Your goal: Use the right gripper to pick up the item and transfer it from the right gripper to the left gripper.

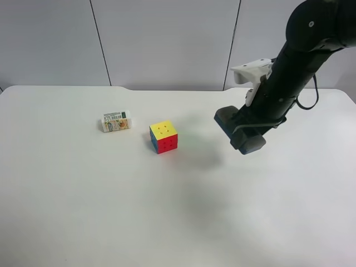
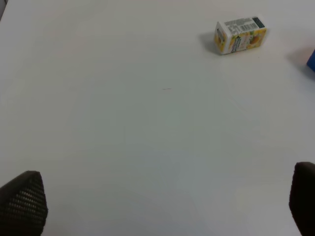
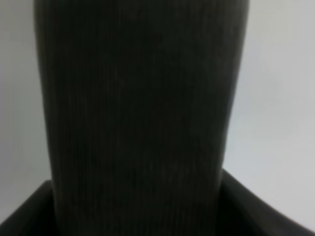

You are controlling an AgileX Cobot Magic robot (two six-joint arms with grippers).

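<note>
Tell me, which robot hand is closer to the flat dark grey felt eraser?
Right. The right gripper clamps the dark grey eraser above the white table. The left gripper hangs open over the table elsewhere; its camera shows no eraser.

My high camera overlooks the table [image 1: 83, 194]; the left wrist camera, lower, shares its packet [image 2: 240, 35]; the right wrist's is filled by the item [image 3: 138, 108], very near.

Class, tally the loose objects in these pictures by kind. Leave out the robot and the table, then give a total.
Whiteboard eraser: 1
Puzzle cube: 1
Small labelled packet: 1
Total: 3
</note>
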